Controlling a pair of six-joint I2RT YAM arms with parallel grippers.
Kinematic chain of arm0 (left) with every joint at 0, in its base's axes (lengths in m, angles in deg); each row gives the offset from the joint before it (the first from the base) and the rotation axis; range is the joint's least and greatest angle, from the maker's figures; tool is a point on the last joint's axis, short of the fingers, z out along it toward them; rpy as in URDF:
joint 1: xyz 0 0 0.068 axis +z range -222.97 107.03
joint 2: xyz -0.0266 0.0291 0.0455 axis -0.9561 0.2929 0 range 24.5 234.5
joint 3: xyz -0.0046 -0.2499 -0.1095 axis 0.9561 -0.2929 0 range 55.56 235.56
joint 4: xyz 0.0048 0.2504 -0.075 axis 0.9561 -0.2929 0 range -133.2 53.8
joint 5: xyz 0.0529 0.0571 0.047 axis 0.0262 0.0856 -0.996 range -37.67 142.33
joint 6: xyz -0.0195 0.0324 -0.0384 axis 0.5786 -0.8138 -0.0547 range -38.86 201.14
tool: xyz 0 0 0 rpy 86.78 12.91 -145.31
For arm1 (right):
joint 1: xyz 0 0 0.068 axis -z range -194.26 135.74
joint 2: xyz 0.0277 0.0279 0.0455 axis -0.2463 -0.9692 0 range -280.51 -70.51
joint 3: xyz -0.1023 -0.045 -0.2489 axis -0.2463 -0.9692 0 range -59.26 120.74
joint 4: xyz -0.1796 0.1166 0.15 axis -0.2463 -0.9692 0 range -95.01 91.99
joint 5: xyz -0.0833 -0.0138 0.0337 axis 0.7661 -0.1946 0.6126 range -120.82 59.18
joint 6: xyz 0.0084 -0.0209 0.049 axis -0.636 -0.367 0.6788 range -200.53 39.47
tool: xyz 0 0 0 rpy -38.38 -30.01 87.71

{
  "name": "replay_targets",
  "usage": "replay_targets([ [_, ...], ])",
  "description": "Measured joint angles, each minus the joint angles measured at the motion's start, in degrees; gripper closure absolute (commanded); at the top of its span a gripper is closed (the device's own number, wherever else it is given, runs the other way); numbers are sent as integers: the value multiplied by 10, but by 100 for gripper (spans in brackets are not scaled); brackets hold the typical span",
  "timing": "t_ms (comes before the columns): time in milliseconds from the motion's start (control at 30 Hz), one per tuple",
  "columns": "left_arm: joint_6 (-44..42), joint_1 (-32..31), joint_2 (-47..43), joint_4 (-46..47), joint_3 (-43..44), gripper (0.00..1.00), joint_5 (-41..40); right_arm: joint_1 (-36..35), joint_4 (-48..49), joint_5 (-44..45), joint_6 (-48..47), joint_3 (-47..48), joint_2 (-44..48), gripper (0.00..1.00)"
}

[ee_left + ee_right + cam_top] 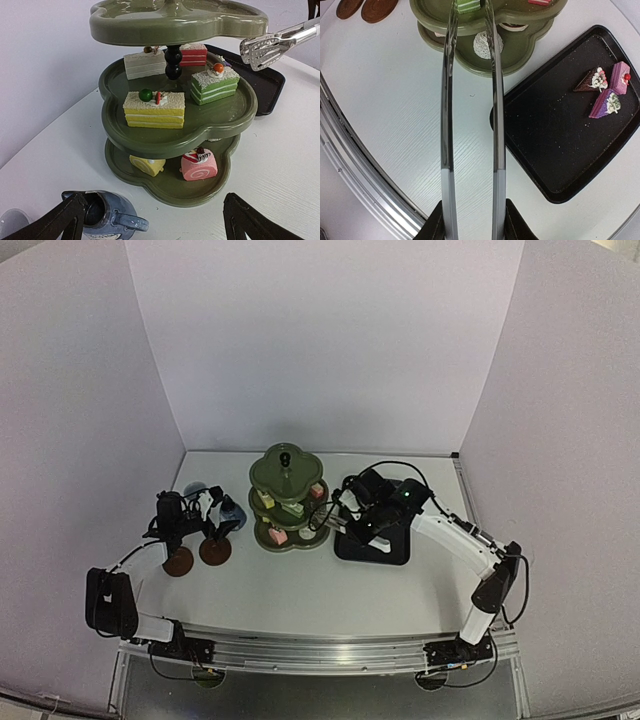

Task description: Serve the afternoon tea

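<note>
The olive-green three-tier stand point(286, 496) stands mid-table, with cakes on its middle and bottom tiers. In the left wrist view the stand point(220, 117) carries a yellow cake point(154, 110), a green cake point(215, 85), a white cake point(144, 63) and a pink roll point(200, 165). My left gripper point(155, 227) is open, with the small blue jug point(107, 217) on the table just inside its left finger. The pale cup point(195, 490) stands behind it. Two brown coasters point(197, 556) lie near left. My right gripper point(476, 225) is shut on the metal tongs point(495, 125), whose empty tips point(267, 47) hover beside the middle tier.
The black tray point(555, 135) lies right of the stand and holds three small cakes point(606, 90) at its far end. White walls enclose the table on three sides. A metal rail point(320, 650) runs along the near edge.
</note>
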Motion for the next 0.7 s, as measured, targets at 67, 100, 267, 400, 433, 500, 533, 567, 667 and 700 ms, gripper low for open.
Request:
replay_targets([
  [67, 0, 0, 0, 0, 0, 4, 0, 0, 0, 1, 8, -12, 17, 70],
  [100, 0, 0, 0, 0, 0, 4, 0, 0, 0, 3, 13, -19, 27, 70],
  [267, 0, 0, 0, 0, 0, 4, 0, 9, -3, 12, 33, -50, 69, 70],
  [400, 0, 0, 0, 0, 0, 4, 0, 49, -3, 16, 47, -75, 102, 70],
  [433, 0, 0, 0, 0, 0, 4, 0, 67, -4, 19, 49, -80, 109, 70],
  [500, 0, 0, 0, 0, 0, 4, 0, 101, -4, 24, 53, -87, 117, 70],
  [533, 0, 0, 0, 0, 0, 4, 0, 118, -4, 27, 54, -90, 118, 70],
  [567, 0, 0, 0, 0, 0, 4, 0, 133, -3, 30, 54, -93, 118, 70],
  [667, 0, 0, 0, 0, 0, 4, 0, 173, -4, 40, 51, -103, 112, 70],
  [700, 0, 0, 0, 0, 0, 4, 0, 182, -4, 40, 48, -103, 104, 70],
])
